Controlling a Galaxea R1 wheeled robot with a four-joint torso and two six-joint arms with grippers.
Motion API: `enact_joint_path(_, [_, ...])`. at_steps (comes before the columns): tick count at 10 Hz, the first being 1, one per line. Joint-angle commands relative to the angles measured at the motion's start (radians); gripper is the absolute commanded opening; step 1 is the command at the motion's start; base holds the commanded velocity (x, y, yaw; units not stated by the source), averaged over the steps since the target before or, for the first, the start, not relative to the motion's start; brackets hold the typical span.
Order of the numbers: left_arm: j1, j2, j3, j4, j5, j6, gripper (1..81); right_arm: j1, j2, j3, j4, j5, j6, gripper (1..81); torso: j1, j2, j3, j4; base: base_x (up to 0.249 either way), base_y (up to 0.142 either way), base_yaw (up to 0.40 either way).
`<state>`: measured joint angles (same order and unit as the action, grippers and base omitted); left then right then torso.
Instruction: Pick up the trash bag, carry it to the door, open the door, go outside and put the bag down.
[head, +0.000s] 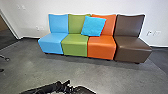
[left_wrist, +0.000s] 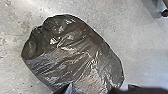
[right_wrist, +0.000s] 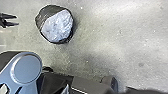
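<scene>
Trash bag, dark and creased with a pale sheen, lies on the grey floor, near my left gripper but apart from it. Left fingers: parted. My right gripper also reads wide, fingertips well apart. Ahead, against the wall, four seats join in a row: blue, green, orange and brown (a turquoise cushion leans across the green and orange backs).
</scene>
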<state>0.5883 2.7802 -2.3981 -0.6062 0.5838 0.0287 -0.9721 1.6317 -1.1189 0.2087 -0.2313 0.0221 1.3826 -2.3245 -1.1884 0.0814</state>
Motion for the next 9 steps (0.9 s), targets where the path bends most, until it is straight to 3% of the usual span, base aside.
enact_joint_path(1, [-0.149, 0.003, 0.002, -0.043, 0.08, 0.002, 81.1, 0.065, -0.037, 0.031, 0.024, -0.06, -0.001, 81.1, 0.064, -0.098, -0.089, 0.0, 0.0, 0.0, 0.0])
enact_joint_path(4, [-0.149, -0.003, 0.0, -0.066, 0.08, 0.002, 81.1, 0.068, -0.014, 0.022, 0.028, -0.06, -0.001, 81.1, 0.116, -0.182, -0.159, 0.0, 0.0, 0.0, 0.0])
enact_joint_path(5, [-0.147, -0.002, 0.0, -0.104, 0.079, 0.002, 81.1, 0.068, -0.007, 0.022, 0.029, -0.059, -0.001, 81.1, 0.138, -0.217, -0.098, 0.0, 0.0, 0.0, 0.0])
enact_joint_path(7, [-0.147, -0.003, 0.0, -0.197, 0.079, 0.002, 81.1, 0.072, -0.007, 0.024, 0.029, -0.059, 0.005, 81.1, 0.173, -0.27, -0.133, 0.0, 0.0, 0.0, 0.0])
enact_joint_path(9, [-0.149, 0.001, 0.0, -0.204, 0.079, 0.002, 81.1, 0.072, -0.007, 0.022, 0.029, -0.059, 0.007, 81.1, 0.212, -0.332, -0.145, 0.0, 0.0, 0.0, 0.0])
